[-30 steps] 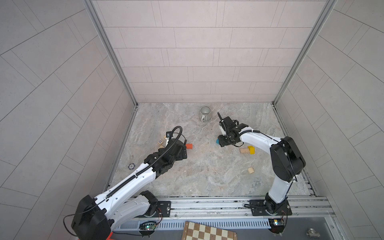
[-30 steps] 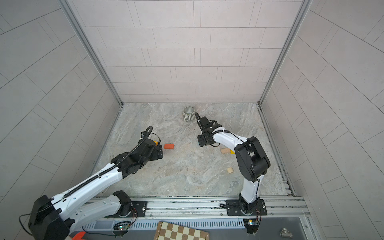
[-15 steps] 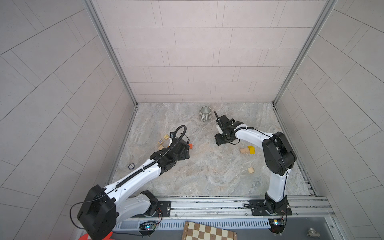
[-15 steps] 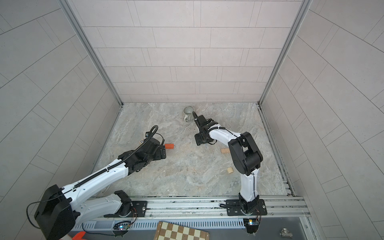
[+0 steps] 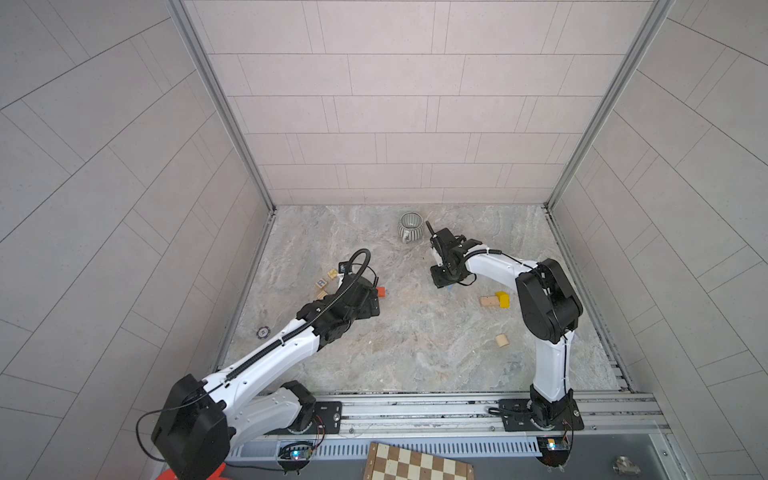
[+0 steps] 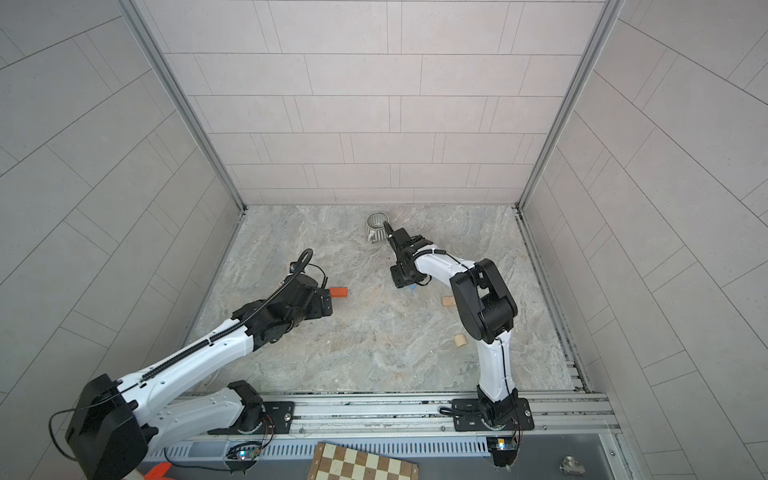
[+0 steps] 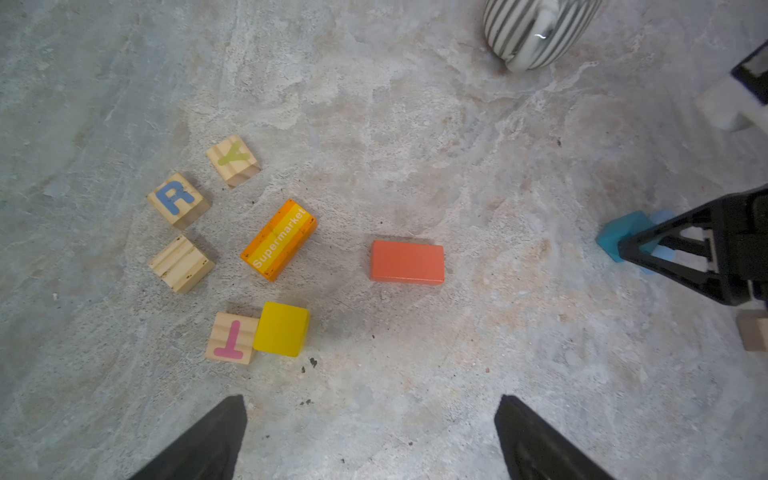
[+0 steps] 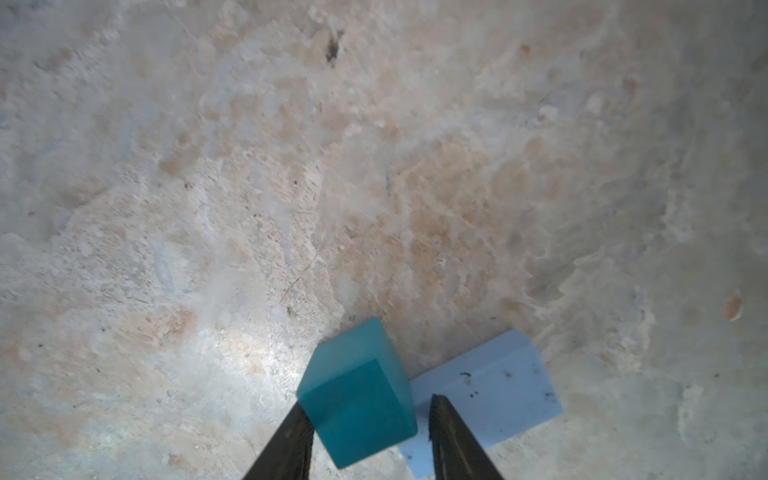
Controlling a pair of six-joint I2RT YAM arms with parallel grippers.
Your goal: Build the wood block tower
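Left claw [image 7: 372, 400] gaping wide, empty. Right claw [image 8: 368, 401] straddling one teal cube [image 8: 353, 374], grip unclear. Three lettered cubes [image 7: 178, 199], one orange-red brick [image 7: 407, 262], one mug [image 7: 536, 29].

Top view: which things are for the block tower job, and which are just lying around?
For the tower: teal cube, light blue block, orange-red brick, Supermarket brick, yellow cube, R block, Y block, T block, grooved plain block, plain brick, round plain piece.

Just lying about: grey ribbed mug, chessboard, small black round part.
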